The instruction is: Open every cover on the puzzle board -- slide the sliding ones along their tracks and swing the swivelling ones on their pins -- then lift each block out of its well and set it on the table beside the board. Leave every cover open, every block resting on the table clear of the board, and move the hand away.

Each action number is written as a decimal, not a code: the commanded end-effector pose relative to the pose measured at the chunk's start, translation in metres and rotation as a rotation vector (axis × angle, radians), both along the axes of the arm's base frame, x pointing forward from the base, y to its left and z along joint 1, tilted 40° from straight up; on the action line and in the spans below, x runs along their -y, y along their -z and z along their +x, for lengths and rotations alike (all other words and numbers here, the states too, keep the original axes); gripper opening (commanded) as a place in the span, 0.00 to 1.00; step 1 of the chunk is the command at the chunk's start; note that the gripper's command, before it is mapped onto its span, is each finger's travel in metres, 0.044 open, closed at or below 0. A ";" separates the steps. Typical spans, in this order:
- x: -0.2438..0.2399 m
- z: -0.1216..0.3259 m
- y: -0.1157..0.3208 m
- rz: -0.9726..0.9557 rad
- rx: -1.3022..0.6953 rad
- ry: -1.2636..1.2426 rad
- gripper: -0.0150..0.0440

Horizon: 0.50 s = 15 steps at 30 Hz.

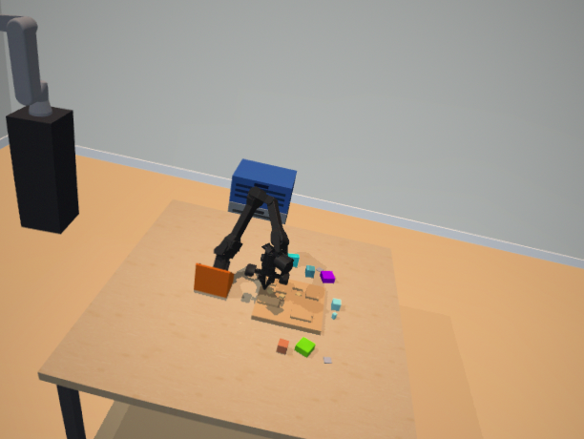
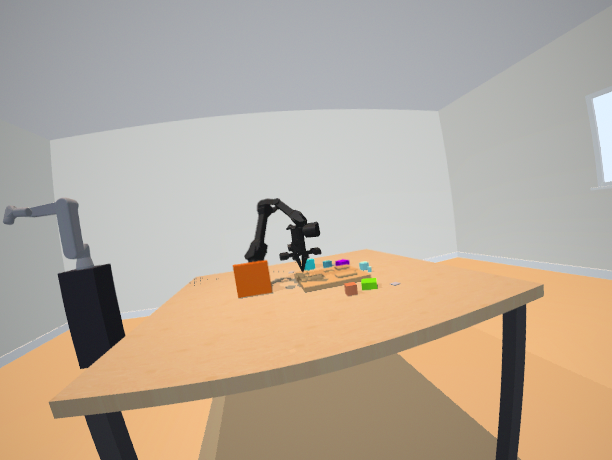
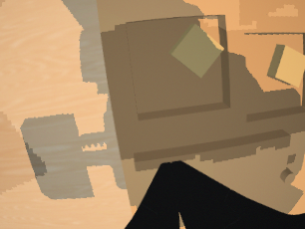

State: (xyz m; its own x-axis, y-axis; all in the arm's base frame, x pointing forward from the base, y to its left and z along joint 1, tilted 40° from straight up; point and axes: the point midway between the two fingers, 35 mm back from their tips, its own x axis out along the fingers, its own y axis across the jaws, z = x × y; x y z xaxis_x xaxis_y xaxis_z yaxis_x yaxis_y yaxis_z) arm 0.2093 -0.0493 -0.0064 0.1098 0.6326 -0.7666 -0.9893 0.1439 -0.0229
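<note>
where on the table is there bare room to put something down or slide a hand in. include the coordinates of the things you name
Judging by the top view, there is open room between the orange panel [image 1: 213, 281] [image 2: 253, 279] and the table's near edge, left of the reddish block [image 1: 282, 346] [image 2: 351, 289]. Another patch runs right of the two pale blue blocks. It is crowded at the board's [image 1: 286, 323] [image 2: 330, 285] far side, where the gripper [image 1: 264, 287] [image 2: 302, 270] hangs.
</note>
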 end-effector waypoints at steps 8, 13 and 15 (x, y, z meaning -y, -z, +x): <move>0.010 -0.002 -0.013 -0.006 0.005 -0.006 0.25; 0.016 0.010 -0.008 0.011 -0.067 0.082 0.25; 0.024 0.018 -0.008 0.020 -0.122 0.149 0.25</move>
